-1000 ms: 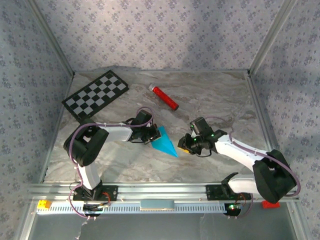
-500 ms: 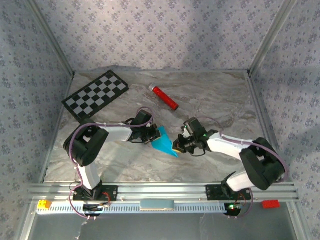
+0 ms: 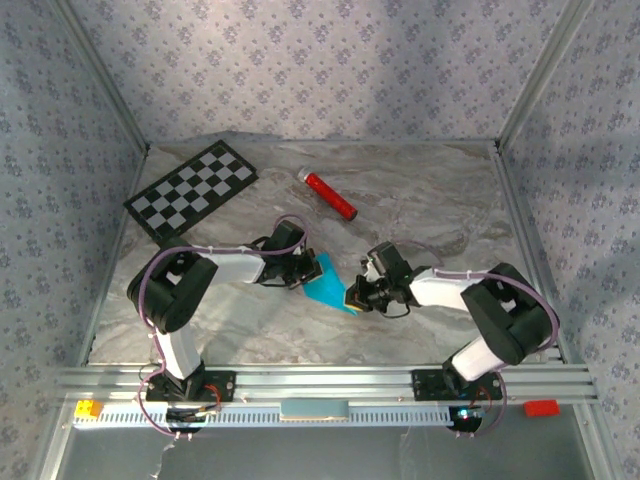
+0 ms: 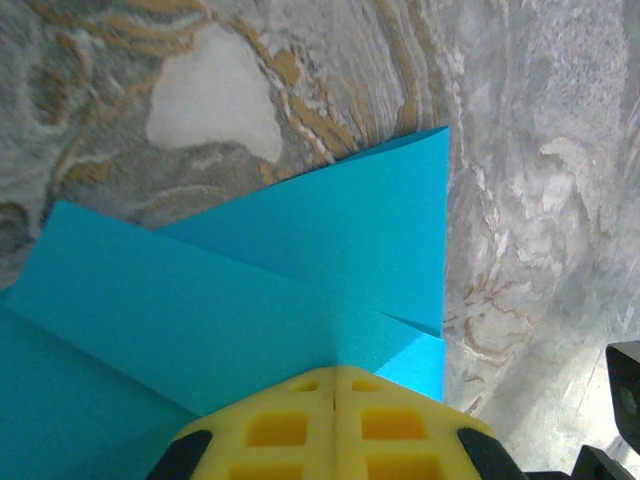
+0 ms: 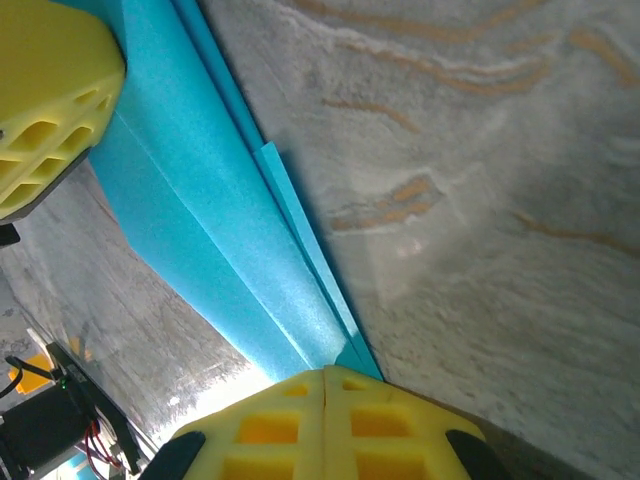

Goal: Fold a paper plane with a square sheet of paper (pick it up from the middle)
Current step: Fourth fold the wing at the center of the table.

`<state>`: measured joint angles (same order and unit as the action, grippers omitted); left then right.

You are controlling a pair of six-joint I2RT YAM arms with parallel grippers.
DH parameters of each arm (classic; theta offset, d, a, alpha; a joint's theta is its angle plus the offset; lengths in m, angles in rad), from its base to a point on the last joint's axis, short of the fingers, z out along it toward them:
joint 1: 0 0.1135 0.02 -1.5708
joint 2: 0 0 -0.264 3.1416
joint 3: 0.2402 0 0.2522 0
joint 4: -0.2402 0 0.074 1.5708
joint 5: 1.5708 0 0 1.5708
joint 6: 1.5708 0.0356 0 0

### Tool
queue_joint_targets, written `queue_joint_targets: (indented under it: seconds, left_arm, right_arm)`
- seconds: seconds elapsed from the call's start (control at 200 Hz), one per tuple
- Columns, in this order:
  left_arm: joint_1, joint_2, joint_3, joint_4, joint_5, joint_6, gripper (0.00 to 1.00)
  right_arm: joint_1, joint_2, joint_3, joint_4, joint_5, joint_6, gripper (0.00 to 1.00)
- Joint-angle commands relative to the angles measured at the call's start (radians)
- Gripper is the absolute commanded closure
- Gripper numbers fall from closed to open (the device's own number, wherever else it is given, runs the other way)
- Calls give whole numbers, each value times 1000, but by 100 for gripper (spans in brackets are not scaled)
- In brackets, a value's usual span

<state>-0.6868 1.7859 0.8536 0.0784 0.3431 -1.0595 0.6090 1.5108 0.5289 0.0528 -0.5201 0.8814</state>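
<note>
1. Swinging in leftwards since the earlier frame, the right gripper [image 3: 352, 297] has crossed the grey marble-patterned tabletop [image 3: 420, 200] and drawn its jaws together. It now meets the near, pointed end of the bright cyan-blue folded paper plane [image 3: 326, 282].
2. The paper plane lies flat near the middle of the tabletop, between the two arms. It is well apart from the red cylinder [image 3: 330, 196] and the black-and-white checkerboard [image 3: 190, 190].
3. By the look of it, the paper plane is very light, thin and limp. It would crease or tear easily and is apt to slide on the smooth top. The safest hold seems to be pinning a folded layer down while taking an edge close to the centre crease.
4. The left gripper [image 4: 335, 425] is fully closed, yellow tips together, resting on the overlapping folds at the wide end.
5. The right gripper is likewise closed, with its tips against the narrow folded strip. Whether it nips a layer or merely presses on it cannot be told.
</note>
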Motion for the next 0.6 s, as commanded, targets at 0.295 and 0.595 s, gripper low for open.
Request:
queue_joint_targets:
  seconds: [0.295,0.595]
  left_arm:
    - [15,10,-37,-89,-28,10,99]
    - [15,6,-36,-89,-27,9,98]
  right_arm:
    - [-75,-156,-196,-95,-20,-35,94]
    - [-77,-240,-45,-112,-78,-68,93]
